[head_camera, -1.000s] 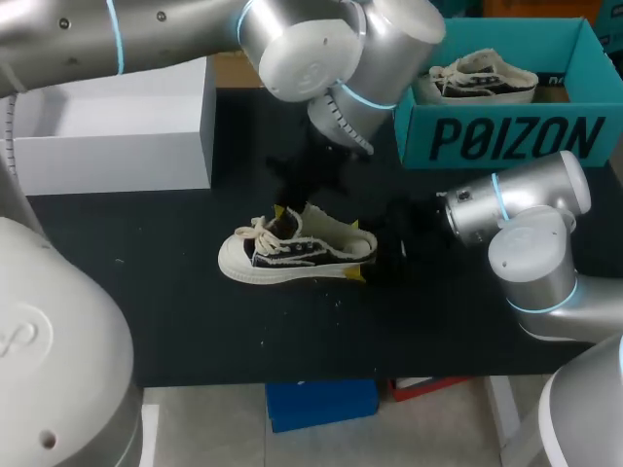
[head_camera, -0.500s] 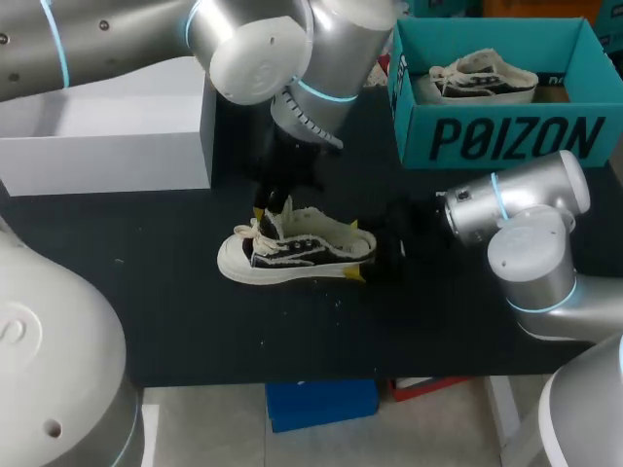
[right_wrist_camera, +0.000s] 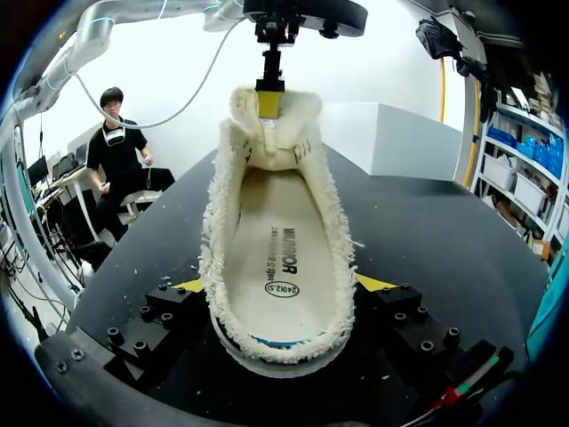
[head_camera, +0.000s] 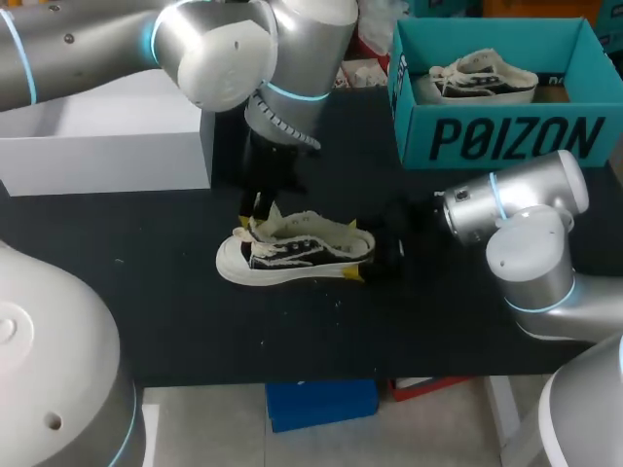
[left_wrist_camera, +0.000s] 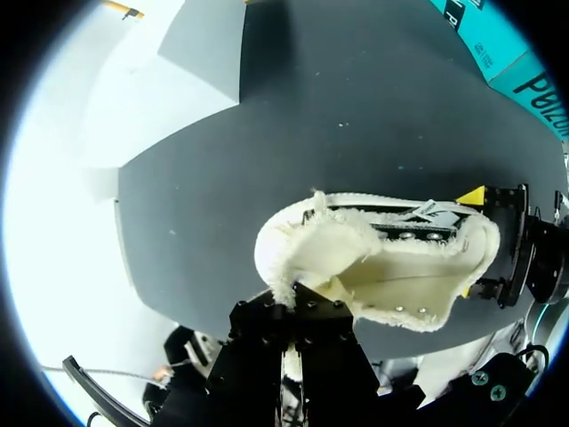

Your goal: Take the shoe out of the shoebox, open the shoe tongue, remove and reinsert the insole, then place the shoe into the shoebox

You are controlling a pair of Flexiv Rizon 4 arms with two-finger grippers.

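shoe (right_wrist_camera: 277, 240) in right pincer (right_wrist_camera: 282, 285), seemingly

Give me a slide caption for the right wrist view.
Right gripper clamps the sneaker heel; left gripper holds its tongue upright.

We see the shoe (head_camera: 292, 255) as black cloth with frayed cream edging, fuzzy and rough, over a smooth matt cream toe cap and sole. Its insole (right_wrist_camera: 276, 258) looks like flat matt fabric. Top of the table (head_camera: 195, 321): matt black, lightly speckled. The shoebox (head_camera: 506, 141): teal card, matt. The white box (head_camera: 117, 146): smooth, matt. The left arm (head_camera: 224, 49) and right arm (head_camera: 526, 224): satin silver shells, faint sheen; metal or plastic, we can't tell.
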